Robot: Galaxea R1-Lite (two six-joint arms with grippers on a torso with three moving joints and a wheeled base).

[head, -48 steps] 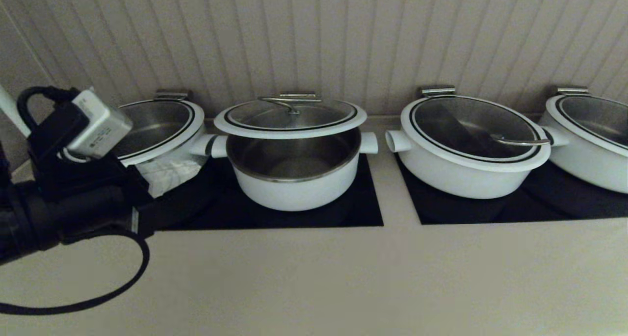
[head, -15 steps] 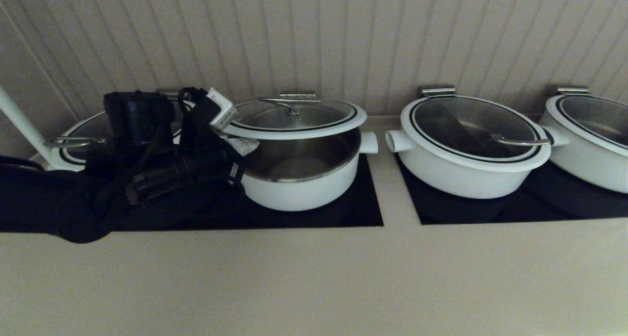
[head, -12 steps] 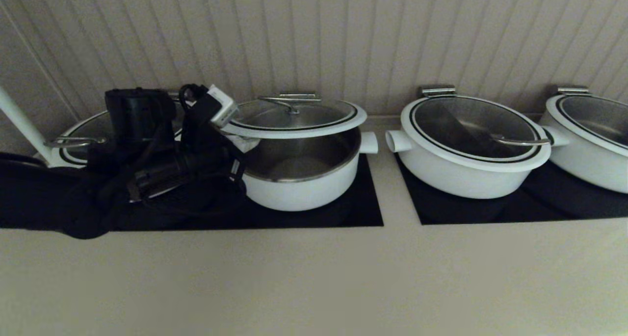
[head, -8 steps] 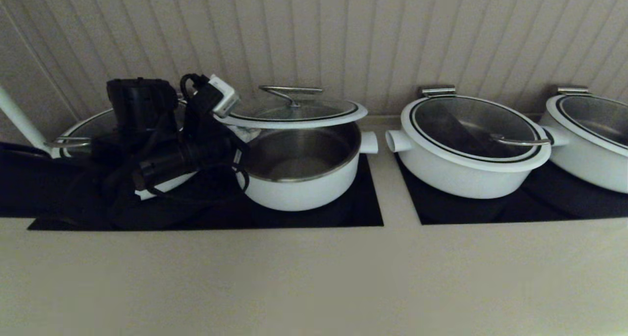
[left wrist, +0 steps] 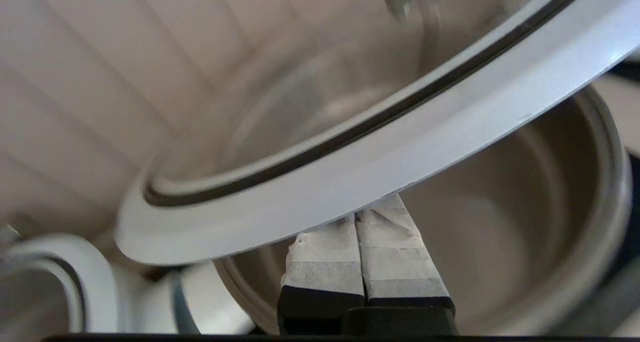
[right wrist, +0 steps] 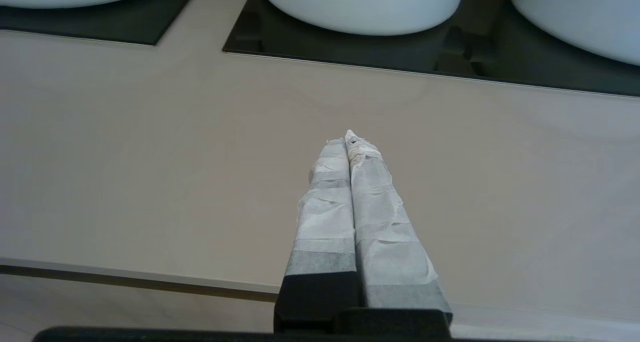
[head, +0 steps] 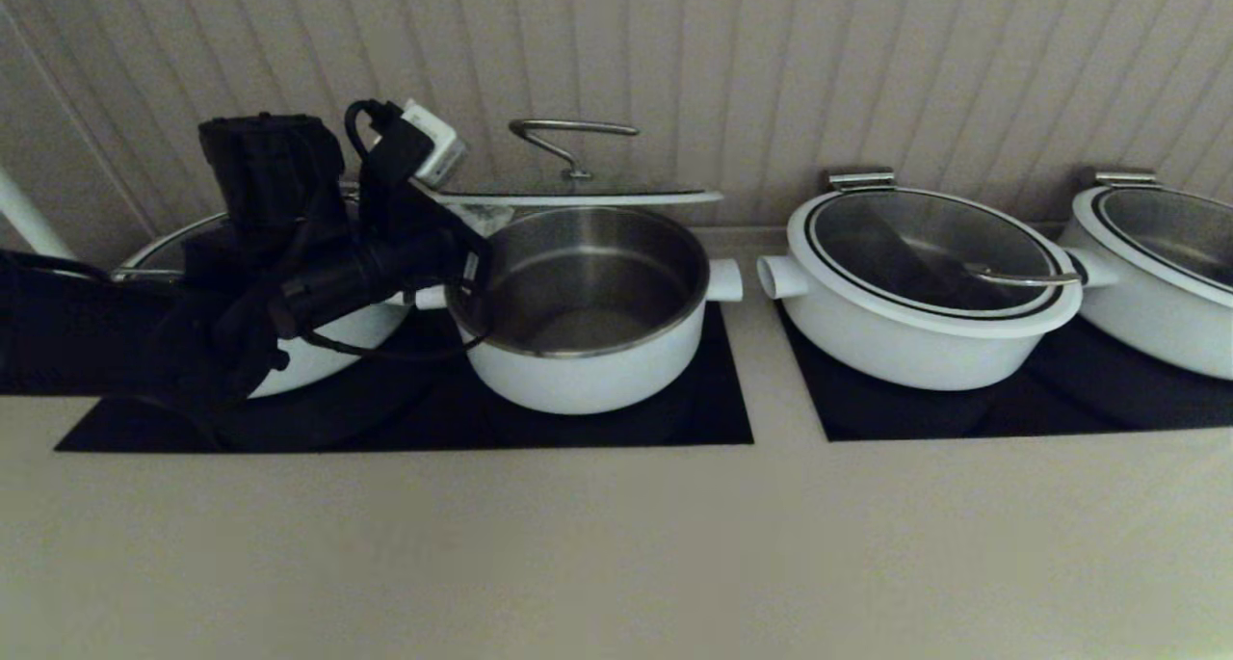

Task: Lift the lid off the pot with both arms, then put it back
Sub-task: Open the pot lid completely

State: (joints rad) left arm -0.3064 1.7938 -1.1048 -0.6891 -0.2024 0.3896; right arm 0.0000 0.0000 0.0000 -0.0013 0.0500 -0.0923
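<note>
The white pot (head: pixel 588 352) with a steel inside stands uncovered on the left black cooktop. The glass lid (head: pixel 616 198) with its white rim and steel handle (head: pixel 568 135) is tipped up at the pot's back edge, its front edge raised. My left gripper (head: pixel 486 219) is shut, and its taped fingers press up under the lid's left rim. In the left wrist view the shut gripper (left wrist: pixel 357 217) goes under the lid's white rim (left wrist: pixel 350 147), with the pot (left wrist: pixel 525 222) below. My right gripper (right wrist: pixel 347 140) is shut and empty over the beige counter, out of the head view.
A wide pan (head: pixel 318 337) sits left of the pot, mostly behind my left arm. Two more lidded wide pans (head: pixel 915 284) (head: pixel 1156 255) stand to the right on a second black cooktop (head: pixel 963 414). A panelled wall is close behind. The beige counter (head: pixel 616 544) runs along the front.
My left arm swung in from the far left to the lid's left rim. The lid tipped further up at the pot's back edge.
</note>
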